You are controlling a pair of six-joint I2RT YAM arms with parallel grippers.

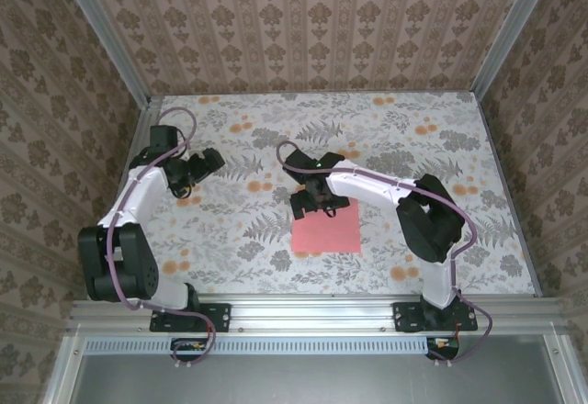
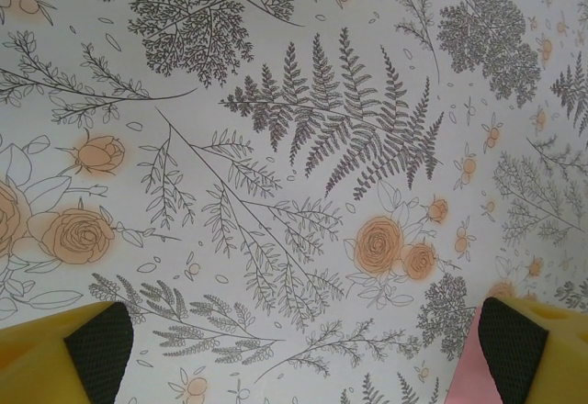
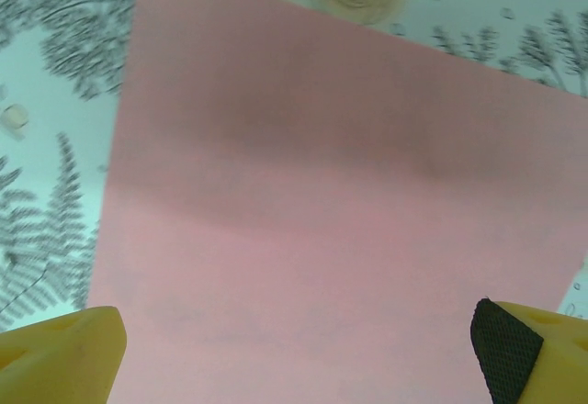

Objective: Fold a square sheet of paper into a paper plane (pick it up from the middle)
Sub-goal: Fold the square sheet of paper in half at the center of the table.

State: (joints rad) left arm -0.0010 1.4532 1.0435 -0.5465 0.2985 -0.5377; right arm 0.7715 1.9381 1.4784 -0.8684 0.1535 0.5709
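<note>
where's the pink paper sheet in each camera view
top external: pink sheet lies flat at the centre of the table, its far edge under the right gripper.
left wrist: pink sheet is a sliver at the bottom right.
right wrist: pink sheet spans the middle, down to the bottom edge.
shared landmark: floral table cover with orange roses.

A robot-lab test booth: patterned wallpaper panels point(image 1: 303, 18) in aluminium framing point(image 1: 108, 41) enclose a floral-covered table point(image 1: 395, 119) with robot arms point(image 1: 138, 197) bolted at its near edge.
</note>
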